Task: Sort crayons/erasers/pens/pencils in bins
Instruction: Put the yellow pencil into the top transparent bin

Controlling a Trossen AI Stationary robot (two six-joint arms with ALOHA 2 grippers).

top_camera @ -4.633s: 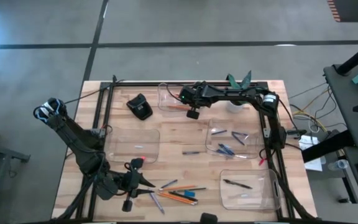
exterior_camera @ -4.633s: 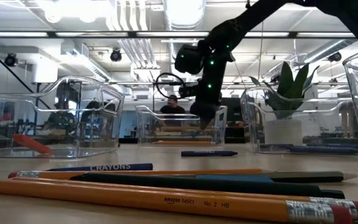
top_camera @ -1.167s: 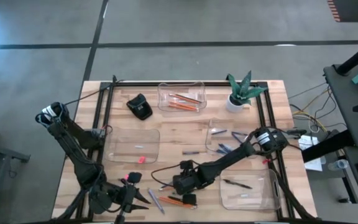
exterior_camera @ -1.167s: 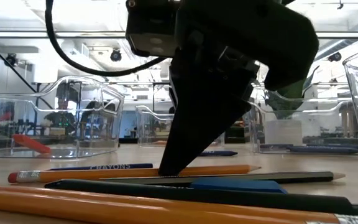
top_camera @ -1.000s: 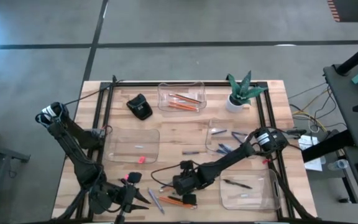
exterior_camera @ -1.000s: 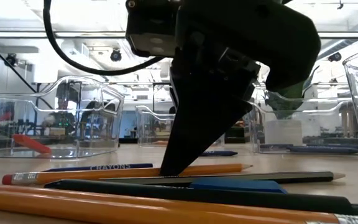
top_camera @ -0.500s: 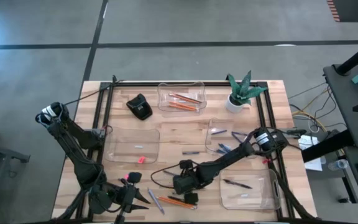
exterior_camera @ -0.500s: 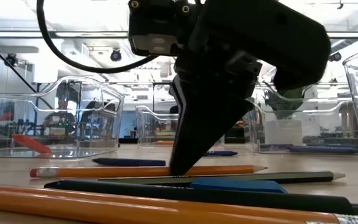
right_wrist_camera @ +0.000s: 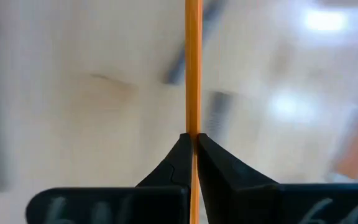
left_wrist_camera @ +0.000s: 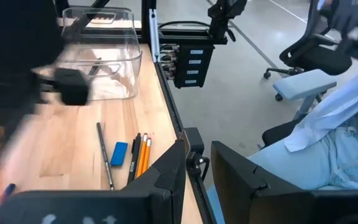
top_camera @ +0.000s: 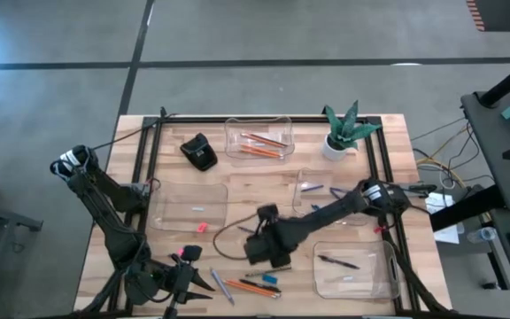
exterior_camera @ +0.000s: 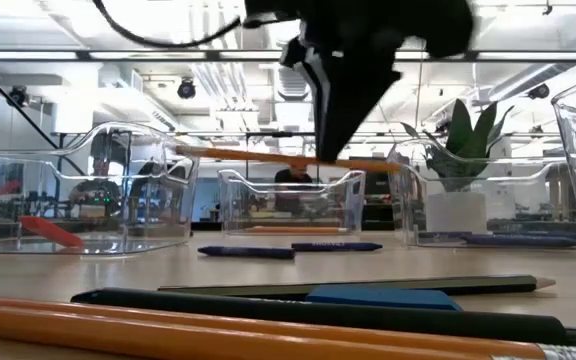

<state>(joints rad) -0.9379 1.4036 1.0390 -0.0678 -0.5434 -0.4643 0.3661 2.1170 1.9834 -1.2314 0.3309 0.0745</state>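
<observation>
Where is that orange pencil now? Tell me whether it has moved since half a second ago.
Yes. The orange pencil has risen off the table, shut in the right gripper, now level with the bin rims in the low view.

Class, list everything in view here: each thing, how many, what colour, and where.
clear shallow plastic bins: four, clear, across wooden table.
long orange pencil: one, lifted in right hand.
orange pencils: at least two, far bin.
loose pens and pencils: several, black, blue, orange, table front.
small pink eraser: one, beside left bin.
black lump-shaped object: one, back left.
green plant in white pot: one, back right.
seated person: one, light clothes, beside table.
right hand: dark, shut on pencil.
left hand: dark, front left.
</observation>
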